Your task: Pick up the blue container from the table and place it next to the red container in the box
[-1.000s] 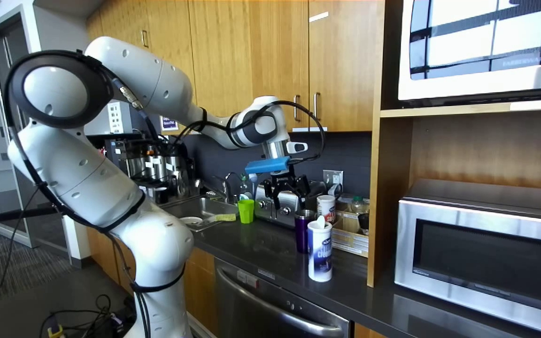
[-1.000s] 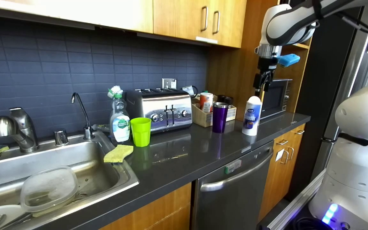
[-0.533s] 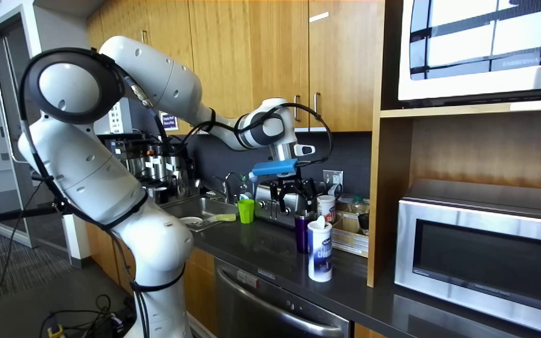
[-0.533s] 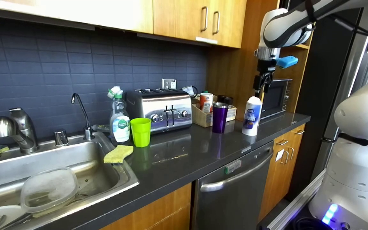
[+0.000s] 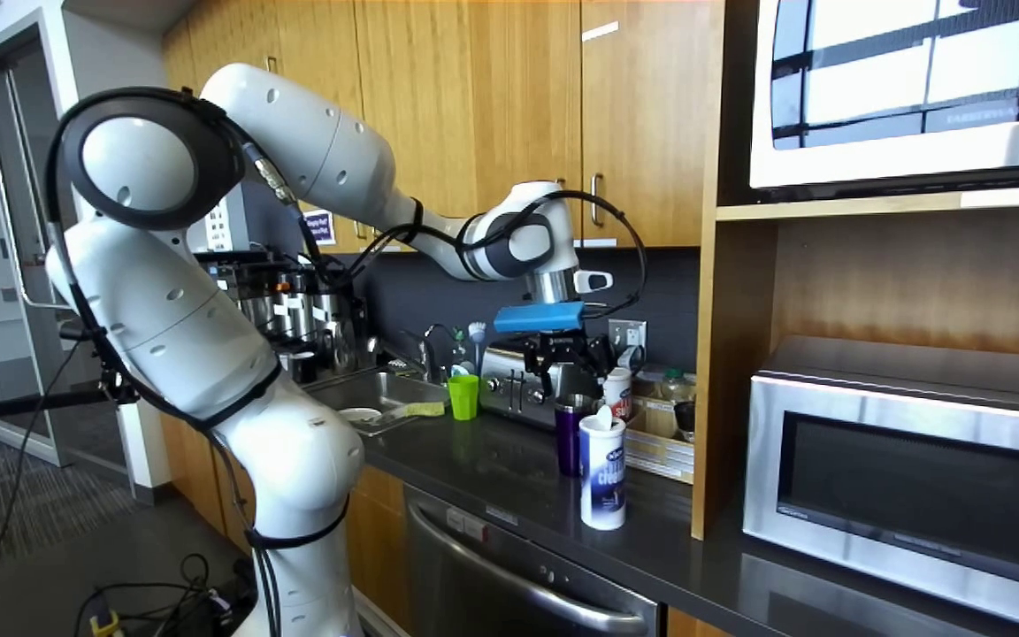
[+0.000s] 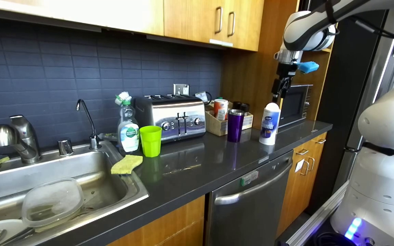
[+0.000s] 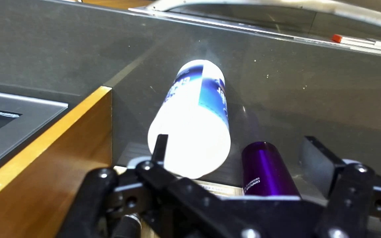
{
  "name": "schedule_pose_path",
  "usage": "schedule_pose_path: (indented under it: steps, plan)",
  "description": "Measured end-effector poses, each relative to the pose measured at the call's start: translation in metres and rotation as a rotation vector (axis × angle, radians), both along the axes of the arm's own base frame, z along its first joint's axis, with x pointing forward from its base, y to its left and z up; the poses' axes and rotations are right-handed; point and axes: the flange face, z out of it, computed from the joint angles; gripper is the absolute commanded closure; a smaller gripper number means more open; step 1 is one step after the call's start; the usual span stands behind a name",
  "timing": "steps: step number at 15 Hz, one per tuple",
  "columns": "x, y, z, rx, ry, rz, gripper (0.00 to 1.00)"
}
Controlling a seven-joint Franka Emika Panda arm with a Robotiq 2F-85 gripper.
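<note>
The blue container (image 5: 603, 478) stands upright on the dark countertop (image 5: 483, 478), with a white top and blue label; it shows in an exterior view (image 6: 270, 125) and in the wrist view (image 7: 212, 91). My gripper (image 7: 236, 140) is open and empty. In the wrist view its left finger overlaps the container's white top; its right finger is well to the right. In both exterior views the gripper (image 5: 573, 380) (image 6: 278, 93) is above the container's height, not visibly touching it. The red container (image 6: 221, 109), red and white, stands in the low wooden box (image 6: 219, 126) by the wall.
A purple tumbler (image 6: 235, 125) stands close beside the blue container and shows between my fingers in the wrist view (image 7: 266, 168). A toaster (image 6: 178, 118), green cup (image 6: 150, 140) and sink are further along. A wooden partition (image 7: 64, 158) and microwave (image 5: 907, 469) stand on the other side.
My gripper has moved to the right in an exterior view, over the tumbler and closer to the blue container. It stays open. The containers and box have not moved.
</note>
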Motion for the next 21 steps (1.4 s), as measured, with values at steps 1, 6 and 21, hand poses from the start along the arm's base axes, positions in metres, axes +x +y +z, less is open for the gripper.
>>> schedule_pose_path:
  steps: [1,6,21]
  plan:
    - [0.001,-0.002,-0.001,0.011,-0.007,0.002,0.00]
    - [0.007,-0.010,-0.009,0.034,-0.020,0.018,0.00]
    - [0.024,-0.021,-0.032,0.023,0.011,0.032,0.00]
